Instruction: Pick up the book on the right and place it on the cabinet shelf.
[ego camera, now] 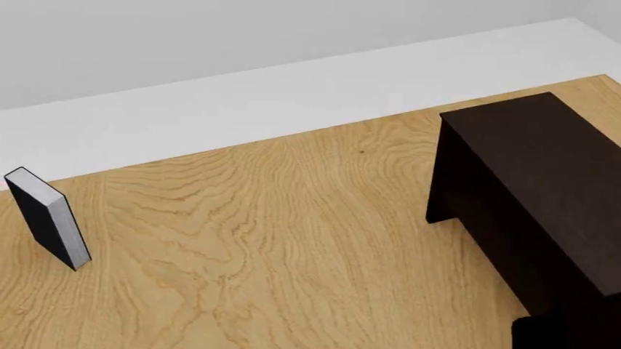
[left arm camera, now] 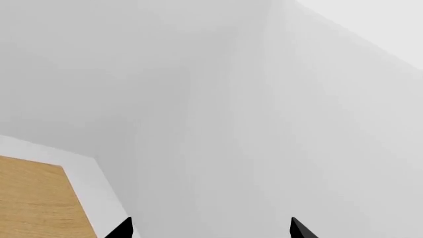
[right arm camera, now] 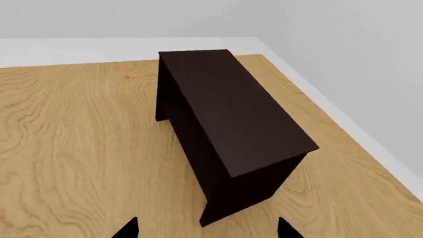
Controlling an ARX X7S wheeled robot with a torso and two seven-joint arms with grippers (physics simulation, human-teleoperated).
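Since no grasp has begun, left gripper and right gripper are spread, empty | cabinet: shelf hidden | pale book unseen | dark-faced book upright, well left of cabinet, likely another.

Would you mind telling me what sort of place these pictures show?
Probably a bare simulated room: a light wooden surface with a white border, plain pale walls, a dark brown cabinet and one upright book.
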